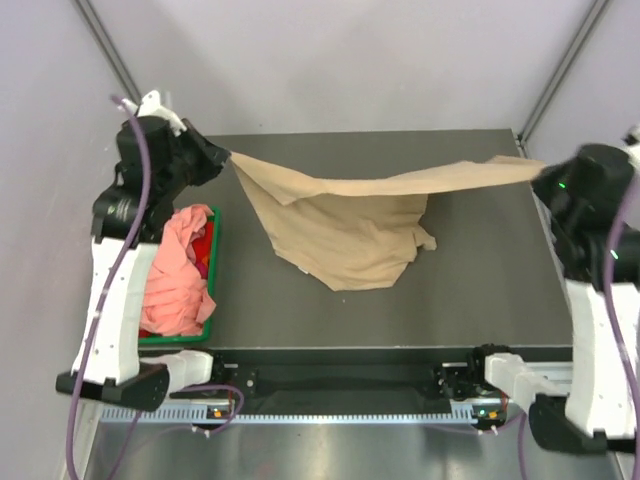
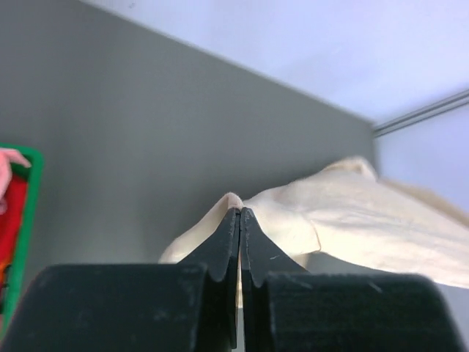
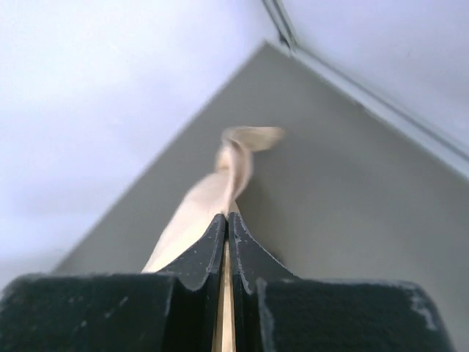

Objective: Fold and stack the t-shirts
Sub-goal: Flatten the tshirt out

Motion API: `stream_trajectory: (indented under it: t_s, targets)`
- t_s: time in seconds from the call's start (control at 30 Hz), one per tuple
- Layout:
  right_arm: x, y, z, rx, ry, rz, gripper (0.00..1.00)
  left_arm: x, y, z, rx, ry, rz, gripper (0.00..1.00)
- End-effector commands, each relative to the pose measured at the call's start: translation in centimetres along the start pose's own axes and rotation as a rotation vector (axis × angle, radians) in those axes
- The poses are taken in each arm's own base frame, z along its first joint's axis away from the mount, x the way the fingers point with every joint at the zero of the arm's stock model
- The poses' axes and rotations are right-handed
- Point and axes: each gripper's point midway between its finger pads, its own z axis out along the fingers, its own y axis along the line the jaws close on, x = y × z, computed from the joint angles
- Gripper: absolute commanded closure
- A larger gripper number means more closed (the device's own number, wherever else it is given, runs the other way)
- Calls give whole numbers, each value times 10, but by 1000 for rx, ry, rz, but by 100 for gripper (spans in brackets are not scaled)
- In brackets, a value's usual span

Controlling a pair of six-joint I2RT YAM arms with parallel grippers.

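Over the worktop (image 1: 480,290), top view: watching the tan t-shirt (image 1: 340,230) hanging stretched between the two arms. Noting its upper edge pulled taut from the left claw (image 1: 225,155) near the far-left corner to the right claw (image 1: 540,170) at the right edge, with the body sagging in a loose pouch and the lowest folds seeming to touch mid-surface. Reading it as light, limp, clingy cloth. Judging corners or shoulder seams the best holds, since a pinch in mid-panel risks bunching. Noting pink t-shirts (image 1: 180,275) heaped in the green bin (image 1: 175,341) just beside the left arm, apart from the hanging cloth. Judging that bin and the arm bases the only nearby obstacles.

At the left wrist: seeing the left claw (image 2: 240,213) pressed together on a thin edge of the tan t-shirt (image 2: 352,220), cloth fanning off to the right. Catching a sliver of the green bin (image 2: 29,198) at far left.

At the right wrist: seeing the right claw (image 3: 226,218) clamped on a twisted, roped strip of the tan t-shirt (image 3: 220,183). Judging that twist the likely snag when laying the cloth flat.
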Motion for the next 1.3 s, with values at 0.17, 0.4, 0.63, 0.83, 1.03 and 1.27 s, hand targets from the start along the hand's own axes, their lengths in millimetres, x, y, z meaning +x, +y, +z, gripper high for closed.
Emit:
stream_trajectory:
  t_s: [0.17, 0.4, 0.63, 0.83, 1.03, 1.27]
  targets:
    - [-96, -37, -166, -145, -278, 79, 100, -58, -63, -165, 311, -267, -195, 100]
    - [-109, -42, -208, -246, -350, 90, 100, -64, -77, -208, 378, -275, -185, 100]
    - [-70, 3, -110, -256, -228, -51, 100, -55, -61, -98, 242, -178, -133, 100]
    - [-22, 55, 11, -306, -154, -40, 100, -78, -45, 19, 114, -232, -79, 100]
    - [-63, 147, 82, -407, -188, -90, 100, -147, -76, 82, 133, -371, 70, 100]
    - [-177, 187, 82, -443, -425, -150, 100, -199, -106, 49, 257, -572, -75, 100]
